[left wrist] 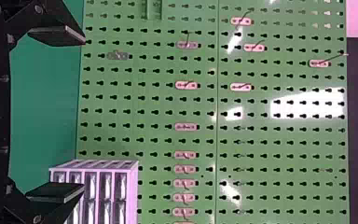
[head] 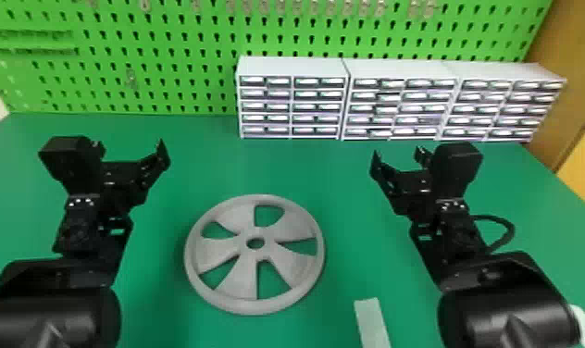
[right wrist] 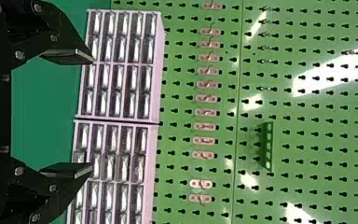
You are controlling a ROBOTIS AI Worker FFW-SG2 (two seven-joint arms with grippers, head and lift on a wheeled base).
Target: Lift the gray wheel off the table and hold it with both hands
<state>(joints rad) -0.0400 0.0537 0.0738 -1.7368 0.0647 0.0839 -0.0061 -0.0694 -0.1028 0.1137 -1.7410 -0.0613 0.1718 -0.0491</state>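
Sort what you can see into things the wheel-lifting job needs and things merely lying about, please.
Part of the job:
- gray wheel, flat on the table
- left gripper, open
- right gripper, open

Just around:
- drawer units
- green pegboard
- pale strip

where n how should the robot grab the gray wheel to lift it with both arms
Probably by opposite edges of its outer rim, left gripper coming from the left, right gripper from the right: the wheel lies flat, with an unbroken round rim.
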